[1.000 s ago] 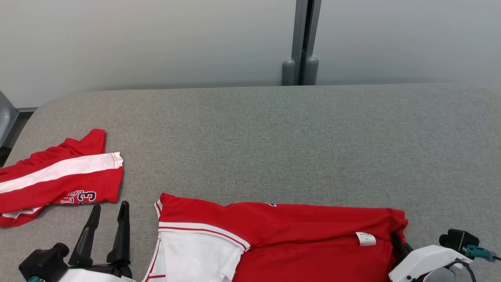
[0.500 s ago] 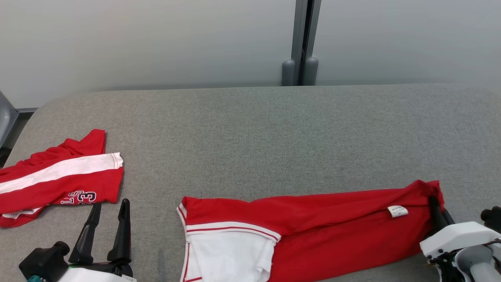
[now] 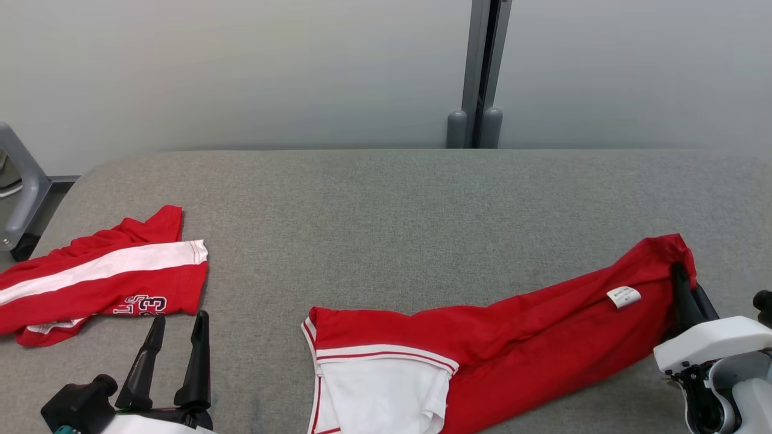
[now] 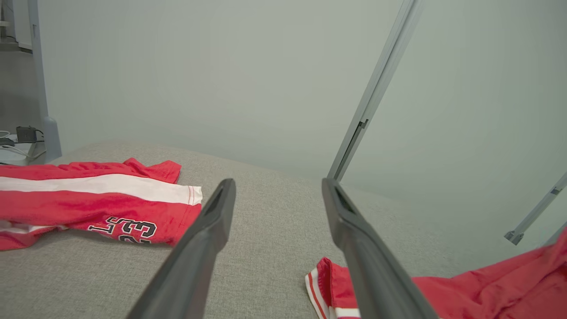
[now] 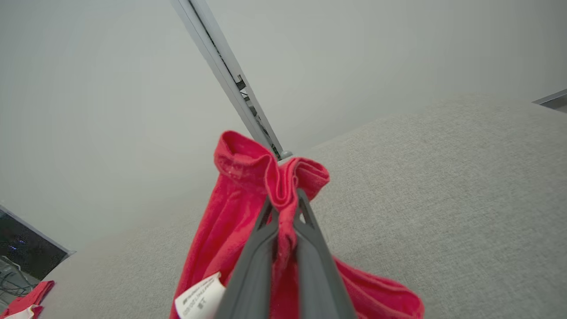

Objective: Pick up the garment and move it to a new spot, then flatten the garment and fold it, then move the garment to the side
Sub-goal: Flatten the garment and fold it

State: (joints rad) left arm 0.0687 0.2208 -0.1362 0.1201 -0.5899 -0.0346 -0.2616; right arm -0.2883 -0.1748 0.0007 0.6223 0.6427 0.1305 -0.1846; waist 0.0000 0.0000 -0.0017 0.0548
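Right tool (image 5: 283, 199) clenched on the far-right end of the garment (image 3: 543, 337), which trails across the grey surface (image 3: 386, 229) toward near centre. Left tool (image 3: 181, 316) released, near left, beside red-white cloth (image 3: 102, 283).

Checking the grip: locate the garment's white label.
Head view, lower right: the white label lies on the raised end of the red garment, just left of the right gripper pinching it.

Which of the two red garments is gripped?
The right garment with the white tag, pinched by the right gripper; the numbered garment lies free.
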